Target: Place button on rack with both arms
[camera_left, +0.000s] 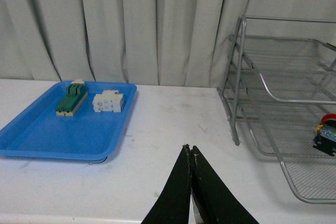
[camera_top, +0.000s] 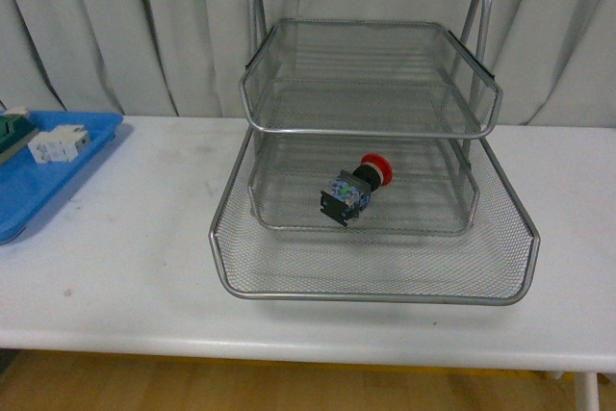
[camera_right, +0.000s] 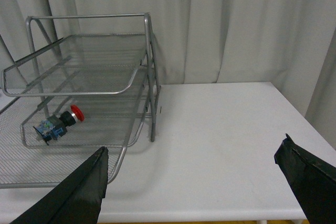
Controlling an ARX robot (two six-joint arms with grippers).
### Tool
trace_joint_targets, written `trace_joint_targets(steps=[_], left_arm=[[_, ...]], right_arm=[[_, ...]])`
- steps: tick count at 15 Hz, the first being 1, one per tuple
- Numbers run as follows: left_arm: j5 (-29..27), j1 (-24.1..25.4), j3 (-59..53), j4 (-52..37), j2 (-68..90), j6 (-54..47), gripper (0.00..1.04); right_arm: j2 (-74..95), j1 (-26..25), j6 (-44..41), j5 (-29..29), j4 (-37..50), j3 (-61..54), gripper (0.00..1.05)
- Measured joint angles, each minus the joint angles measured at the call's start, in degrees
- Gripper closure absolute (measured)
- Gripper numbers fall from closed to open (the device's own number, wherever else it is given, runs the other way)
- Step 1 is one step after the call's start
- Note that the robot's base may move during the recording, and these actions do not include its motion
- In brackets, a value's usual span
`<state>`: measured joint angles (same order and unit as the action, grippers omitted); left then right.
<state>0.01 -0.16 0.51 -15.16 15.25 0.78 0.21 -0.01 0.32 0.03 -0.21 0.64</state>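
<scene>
Both end effectors show only as black fingertips in the wrist views. The left end effector (camera_left: 190, 150) has its fingers pressed together, with nothing between them. The right end effector (camera_right: 194, 148) is spread wide and empty. The button (camera_top: 356, 190) lies on its side in the rack (camera_top: 375, 271), on what seems the middle tier. The left wrist view cuts it at the edge.

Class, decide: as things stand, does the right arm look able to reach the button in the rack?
Probably yes: the right hand is open and the rack is open-fronted, though its top tier overhangs the button, so entry must be low from the front.
</scene>
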Motion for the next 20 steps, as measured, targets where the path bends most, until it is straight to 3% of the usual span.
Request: trace_joint_targets(steps=[5, 7, 10, 12, 15, 17, 18, 19, 20], left_arm=[[0.0, 0.0, 0.0, 5.0, -5.2, 0.0, 1.03], [0.0, 0.0, 0.0, 15.5, -14.6, 0.0, 1.03], [0.0, 0.0, 0.0, 15.3, -14.8, 0.0, 1.03], [0.0, 0.0, 0.0, 15.4, -14.8, 0.0, 0.86], [0.0, 0.0, 0.0, 15.4, -14.8, 0.0, 0.46], [0.0, 0.0, 0.0, 15.4, -14.8, 0.0, 0.23], [0.0, 0.0, 0.0, 15.4, -14.8, 0.0, 0.08], [0.0, 0.0, 0.0, 15.4, -14.8, -0.1, 0.06], [0.0, 0.0, 0.0, 15.4, -14.8, -0.1, 0.07]], right_arm=[[0.0, 0.0, 0.0, 0.0, 0.0, 0.0, 0.06], [0.0, 0.0, 0.0, 0.0, 0.0, 0.0, 0.06], [0.0, 0.0, 0.0, 0.0, 0.0, 0.0, 0.06], [0.0, 0.0, 0.0, 0.0, 0.0, 0.0, 0.06], [0.0, 0.0, 0.0, 0.0, 0.1, 0.0, 0.06], [14.7, -0.2, 0.6, -1.2, 22.3, 0.8, 0.06], [32.0, 2.4, 2.4, 0.0, 35.5, 3.1, 0.06], [43.7, 4.9, 4.5, 0.9, 43.0, 7.2, 0.06], [53.3, 6.9, 7.3, 1.6, 44.2, 13.6, 0.06]])
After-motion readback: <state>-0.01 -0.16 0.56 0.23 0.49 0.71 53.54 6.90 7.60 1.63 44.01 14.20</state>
